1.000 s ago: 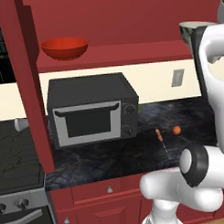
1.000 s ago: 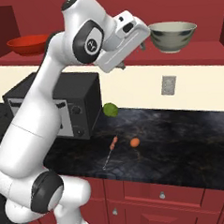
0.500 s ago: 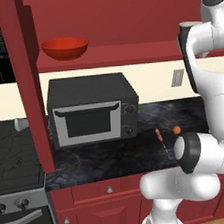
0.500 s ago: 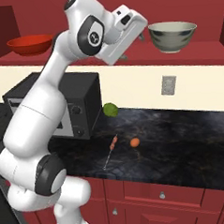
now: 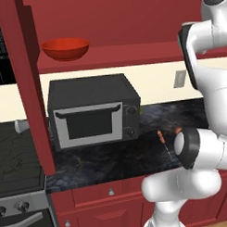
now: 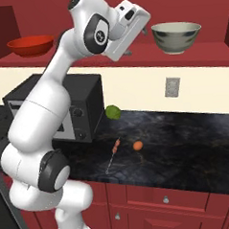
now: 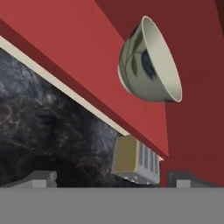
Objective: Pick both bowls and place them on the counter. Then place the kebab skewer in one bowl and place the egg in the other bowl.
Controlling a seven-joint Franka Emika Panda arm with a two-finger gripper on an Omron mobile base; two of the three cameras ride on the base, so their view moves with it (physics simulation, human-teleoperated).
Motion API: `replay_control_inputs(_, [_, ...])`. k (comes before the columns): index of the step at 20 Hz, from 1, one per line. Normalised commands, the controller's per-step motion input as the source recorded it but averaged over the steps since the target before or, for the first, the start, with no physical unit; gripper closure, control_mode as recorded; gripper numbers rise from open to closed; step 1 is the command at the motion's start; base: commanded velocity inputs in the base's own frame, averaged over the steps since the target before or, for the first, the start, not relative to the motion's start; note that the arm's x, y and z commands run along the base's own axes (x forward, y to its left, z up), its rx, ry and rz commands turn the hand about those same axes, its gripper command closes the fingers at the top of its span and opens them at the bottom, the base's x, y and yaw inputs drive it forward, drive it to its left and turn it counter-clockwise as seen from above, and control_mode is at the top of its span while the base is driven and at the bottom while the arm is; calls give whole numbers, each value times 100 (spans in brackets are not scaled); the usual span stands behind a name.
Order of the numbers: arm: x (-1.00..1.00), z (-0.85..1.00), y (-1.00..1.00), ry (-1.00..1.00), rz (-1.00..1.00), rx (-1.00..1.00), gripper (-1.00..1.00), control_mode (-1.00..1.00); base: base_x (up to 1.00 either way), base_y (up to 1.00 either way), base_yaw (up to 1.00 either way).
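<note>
Raised higher and swung nearer the cream bowl (image 6: 176, 37) than a second ago, with the hand already level with the red shelf (image 6: 146, 57) then and now a little higher. Gripper (image 7: 111, 179) open wide and empty, one dark fingertip at each lower corner of the hand view, with the cream bowl at 1 o'clock, well apart from the tips and seen rolled on its side. In the right base view, sits upright on the shelf at 1 o'clock, just right of the white hand. Red bowl (image 5: 66, 48) on the same shelf at 11 o'clock in the left base view, far from the arm. Below, black marbled counter (image 6: 185, 141) over red drawers with silver knobs. Skewer (image 6: 113, 155) flat on the stone near the front edge, food end pointing to the wall; egg (image 6: 138, 145) just to its right, not touching. Green round fruit (image 6: 113, 112) against the corner of a black microwave (image 5: 93, 111) at the counter's left. Grey outlet (image 6: 172, 87) on the cream wall under the shelf. Stove (image 5: 17, 160) left of a red post. Bare stone right of the egg, open air around the cream bowl.
</note>
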Motion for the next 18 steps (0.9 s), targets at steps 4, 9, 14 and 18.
replay_control_inputs(4, [40, 0, -3, 0, 3, -1, -100, -100, 0, 0, 0])
replay_control_inputs(9, [41, 0, -15, 2, 5, 0, -100, -100, 0, 0, 0])
replay_control_inputs(14, [37, 0, -27, 4, 3, 0, -100, -100, 0, 0, 0])
replay_control_inputs(18, [32, 0, -22, 6, 2, 0, -100, -100, 0, 0, 0])
